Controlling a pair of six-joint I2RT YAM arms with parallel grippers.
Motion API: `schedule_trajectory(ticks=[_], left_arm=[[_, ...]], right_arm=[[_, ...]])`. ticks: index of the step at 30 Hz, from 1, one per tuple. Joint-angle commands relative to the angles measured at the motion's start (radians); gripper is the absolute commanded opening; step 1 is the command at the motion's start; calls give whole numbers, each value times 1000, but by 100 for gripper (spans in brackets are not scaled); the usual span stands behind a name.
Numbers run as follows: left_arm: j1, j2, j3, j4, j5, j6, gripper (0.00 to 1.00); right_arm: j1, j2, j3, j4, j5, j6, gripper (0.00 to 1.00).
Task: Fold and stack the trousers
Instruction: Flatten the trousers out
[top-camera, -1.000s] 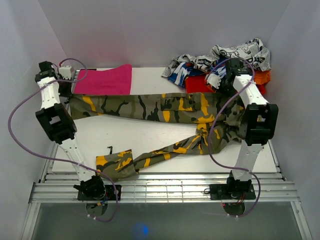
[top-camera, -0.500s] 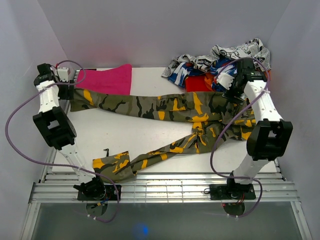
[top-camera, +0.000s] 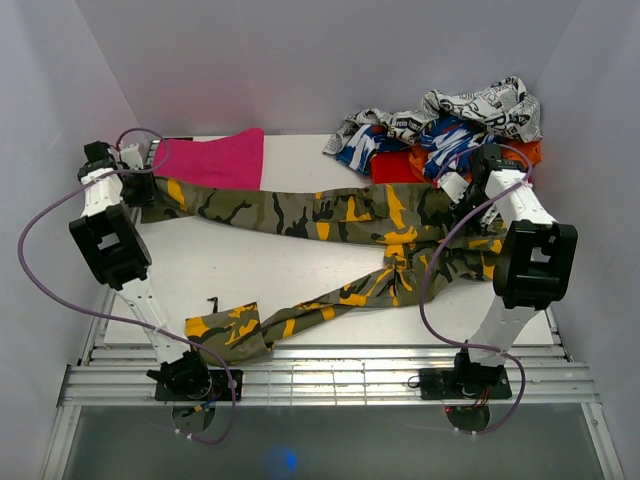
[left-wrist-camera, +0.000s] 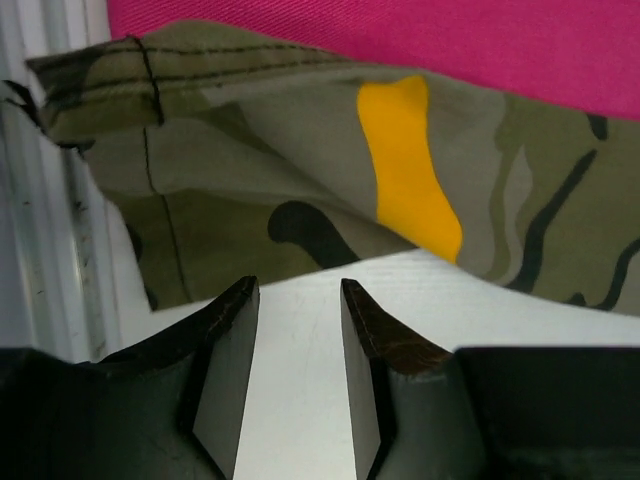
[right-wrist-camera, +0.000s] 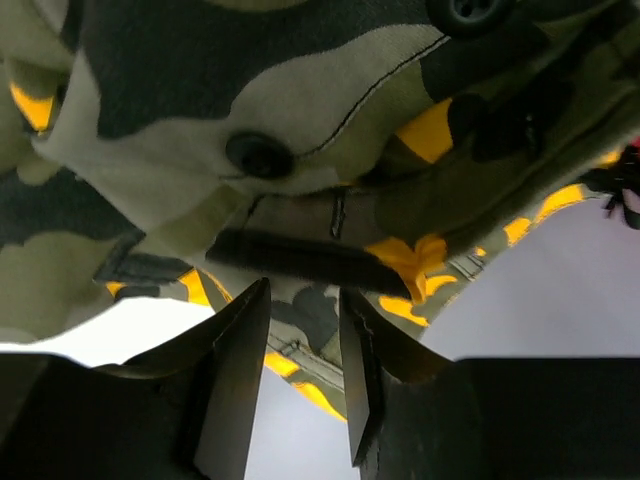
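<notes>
**Top view.** The trousers (top-camera: 330, 215) lie spread on the tabletop (top-camera: 300, 275). The waist is at the right, one leg runs level to the left edge, and the other slants to the lower left, so the long axis is left to right. We judge them soft, limp and light, best taken at hem and waistband.

**Left wrist view.** The left gripper (left-wrist-camera: 298, 290), jaws apart and empty, hovers just short of the leg hem, below a pink cloth (left-wrist-camera: 400, 40).

**Right wrist view.** The right gripper (right-wrist-camera: 303, 295), jaws apart and gripping nothing, sits over the waistband near its button (right-wrist-camera: 258, 155).
</notes>
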Motion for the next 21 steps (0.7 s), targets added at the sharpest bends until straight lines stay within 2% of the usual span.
schedule_trajectory(ticks=[1,4,9,13,21], left_arm=[[-2,55,83,21,68,-102,48],[-2,110,103,-20,2,-85,46],[27,83,-26,-15,-122,1,44],[70,118,-17,-89,-194,47,43],[190,55,-9,-204,-247,269,41]], right_arm=[[-10,3,-2,40,7,85,39],[-22,15,-68,87,59,92,37],[-68,55,-125,120,91,105,33],[-120,75,-156,133,123,94,32],[-224,-32,-303,139,129,20,31]])
